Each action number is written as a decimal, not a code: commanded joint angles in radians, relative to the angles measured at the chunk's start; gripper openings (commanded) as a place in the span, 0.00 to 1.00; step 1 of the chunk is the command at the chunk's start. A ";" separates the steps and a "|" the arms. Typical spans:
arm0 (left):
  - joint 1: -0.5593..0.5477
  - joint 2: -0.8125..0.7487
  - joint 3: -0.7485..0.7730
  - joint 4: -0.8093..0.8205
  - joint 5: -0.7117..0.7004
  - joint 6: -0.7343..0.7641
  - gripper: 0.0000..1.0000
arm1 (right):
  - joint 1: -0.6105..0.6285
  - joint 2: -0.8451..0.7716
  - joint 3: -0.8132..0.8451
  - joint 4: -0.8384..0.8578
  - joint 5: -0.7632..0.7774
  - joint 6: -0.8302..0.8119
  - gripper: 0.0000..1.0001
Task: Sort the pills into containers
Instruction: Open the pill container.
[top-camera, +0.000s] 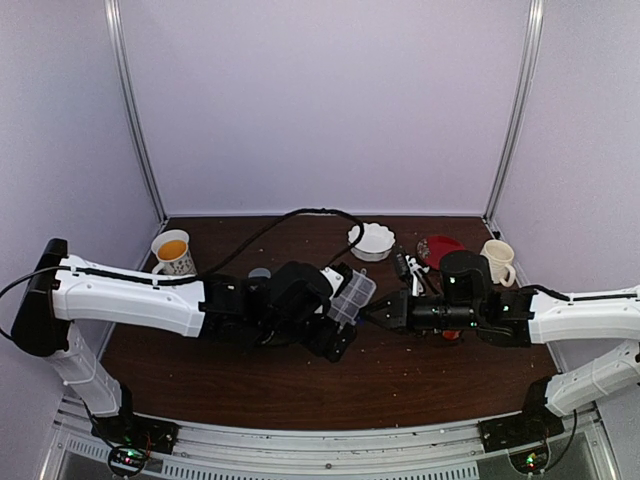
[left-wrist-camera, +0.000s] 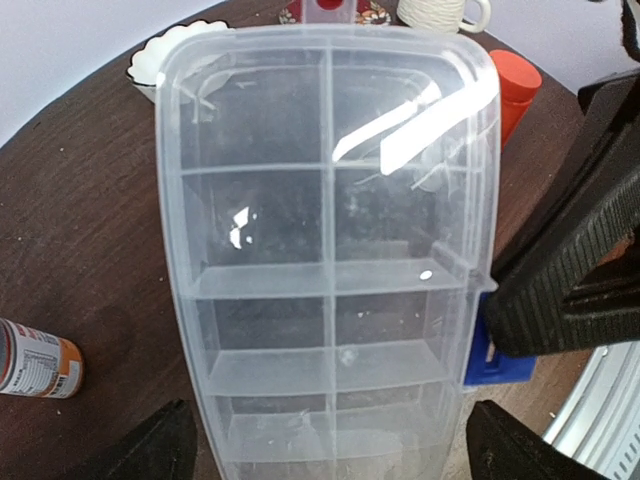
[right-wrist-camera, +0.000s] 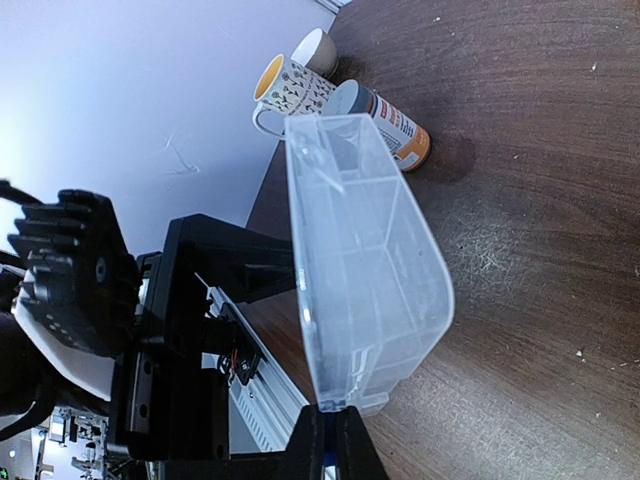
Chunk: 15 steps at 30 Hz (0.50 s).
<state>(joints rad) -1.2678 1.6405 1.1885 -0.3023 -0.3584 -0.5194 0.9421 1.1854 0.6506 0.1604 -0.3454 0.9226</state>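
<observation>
The clear organizer box (top-camera: 352, 297), the containers, hangs tilted above the table's middle with its lid closed. My right gripper (right-wrist-camera: 335, 415) is shut on a blue latch at the edge of the box (right-wrist-camera: 365, 270). The left gripper (left-wrist-camera: 338, 450) stands open, its fingertips (left-wrist-camera: 165, 445) on either side of the near end of the box (left-wrist-camera: 330, 250) with small gaps. In the top view the left gripper (top-camera: 338, 335) is just left of the box and the right gripper (top-camera: 368, 316) beside it. One tiny white pill (left-wrist-camera: 425, 273) shows on a divider. Whitish specks (right-wrist-camera: 580, 352) dot the table.
An orange labelled bottle (left-wrist-camera: 40, 360) stands on the table left of the box. At the back stand a white scalloped bowl (top-camera: 373, 241), a red plate (top-camera: 438, 248), a cream mug (top-camera: 497, 262) and a mug of orange liquid (top-camera: 172, 252). An orange-capped bottle (left-wrist-camera: 515, 85) is near the right arm.
</observation>
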 joint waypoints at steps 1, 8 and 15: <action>0.048 -0.007 -0.035 0.089 0.106 -0.037 0.97 | 0.001 0.003 0.034 0.008 -0.019 0.000 0.00; 0.073 -0.008 -0.050 0.104 0.166 -0.027 0.92 | 0.000 0.002 0.032 0.008 -0.022 -0.001 0.00; 0.075 -0.002 -0.040 0.092 0.178 -0.013 0.91 | 0.001 -0.003 0.031 0.000 -0.020 -0.006 0.00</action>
<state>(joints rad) -1.2030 1.6405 1.1442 -0.2359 -0.2039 -0.5411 0.9421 1.1889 0.6514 0.1600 -0.3603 0.9226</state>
